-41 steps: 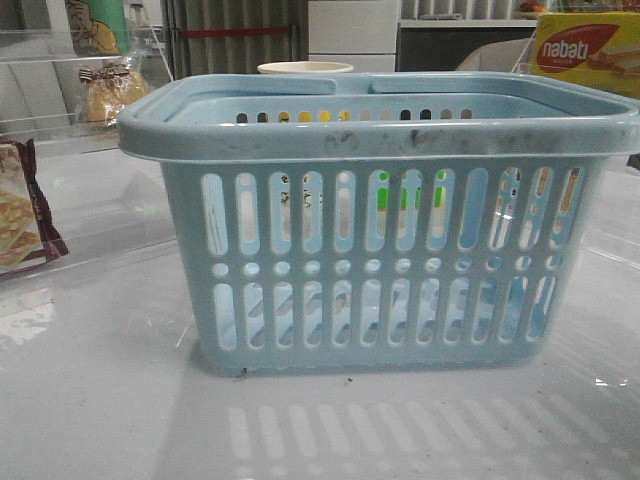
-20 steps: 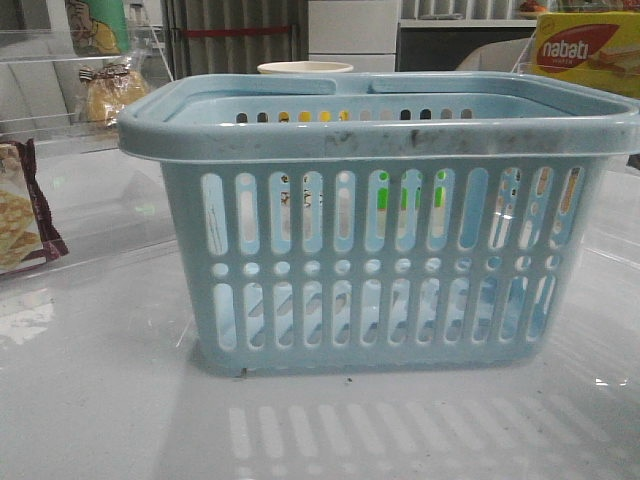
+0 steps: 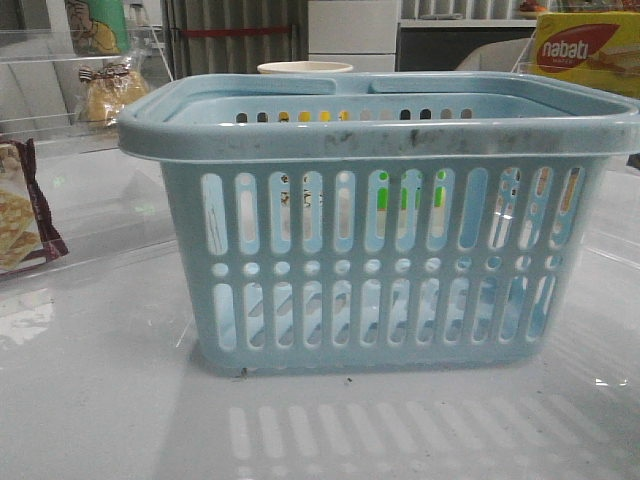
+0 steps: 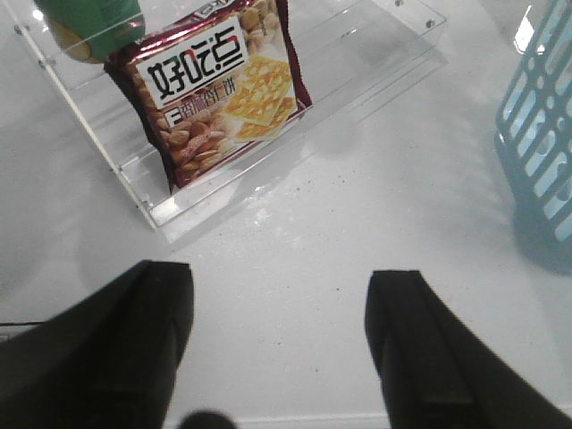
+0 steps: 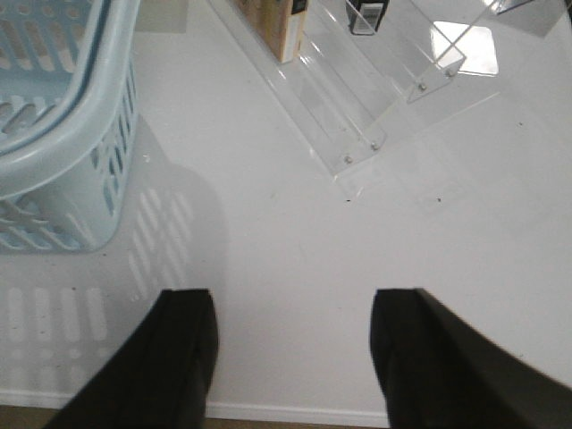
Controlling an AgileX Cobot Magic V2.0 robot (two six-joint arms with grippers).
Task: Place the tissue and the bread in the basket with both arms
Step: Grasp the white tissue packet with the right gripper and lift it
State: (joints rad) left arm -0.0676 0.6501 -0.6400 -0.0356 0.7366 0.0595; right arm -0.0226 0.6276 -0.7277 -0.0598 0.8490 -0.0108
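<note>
The light-blue basket (image 3: 380, 230) stands in the middle of the table and fills the front view; its corner shows in the left wrist view (image 4: 541, 152) and the right wrist view (image 5: 63, 125). The bread (image 3: 108, 92), golden buns in a clear bag with a striped bow, sits on a clear shelf at the far left. I cannot make out the tissue in any view. My left gripper (image 4: 279, 275) is open and empty over bare table, short of the left shelf. My right gripper (image 5: 295, 297) is open and empty over bare table to the right of the basket. Neither gripper shows in the front view.
A dark-edged snack packet (image 4: 214, 89) leans on the clear left shelf (image 4: 152, 210), also seen in the front view (image 3: 20, 210). A yellow-red nabati box (image 3: 585, 50) stands at the far right. A clear stepped rack (image 5: 375, 89) holds a tan box (image 5: 290, 31) and a small dark item (image 5: 368, 16).
</note>
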